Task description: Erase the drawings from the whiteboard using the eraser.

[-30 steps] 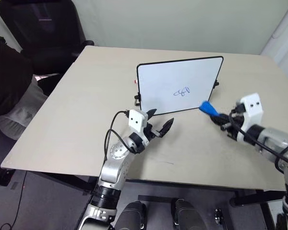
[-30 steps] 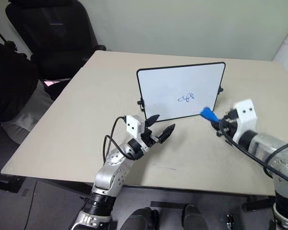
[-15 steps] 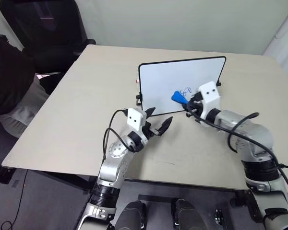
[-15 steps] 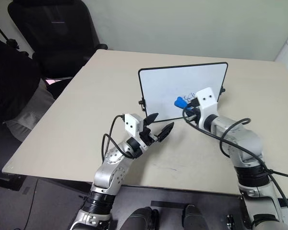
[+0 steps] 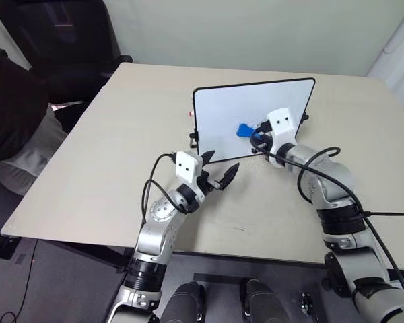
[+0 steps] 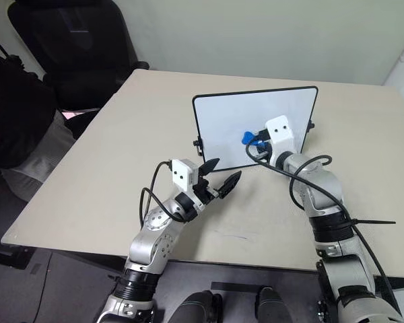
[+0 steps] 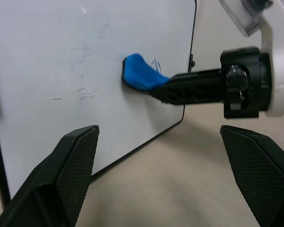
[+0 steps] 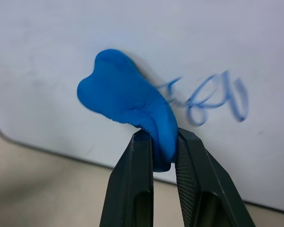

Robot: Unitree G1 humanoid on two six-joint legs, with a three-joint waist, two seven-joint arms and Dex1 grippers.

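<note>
Two black fingers [image 8: 143, 189] of the right jaws [image 8: 164, 161] pinch the narrow end of the eraser [image 8: 128, 101], its blue bulk sticking out past the tips and pressed against the face of the whiteboard [image 5: 225, 108]. Seen from the right wrist, the drawings [image 8: 213, 97], a looping blue scribble, lie right beside the eraser, the nearest loop running under its edge. From the head view the eraser [image 5: 244, 130] sits near the board's middle, with the right wrist's white camera block just beside it at 3 o'clock. The left wrist view shows the eraser's [image 7: 141, 74] flat end touching the white face, a few thin blue strokes peeping out behind it, and faint grey smears on the board toward its other edge. Left jaws [image 5: 219, 175] stand spread wide, holding nothing, hovering over the surface [image 5: 108, 155] just in front of the board's lower near corner, at about 7 o'clock from the eraser. The board stands tilted up on small black feet near the middle of the tan surface. A black chair [image 5: 60, 40] stands past the surface at about 10 o'clock.
</note>
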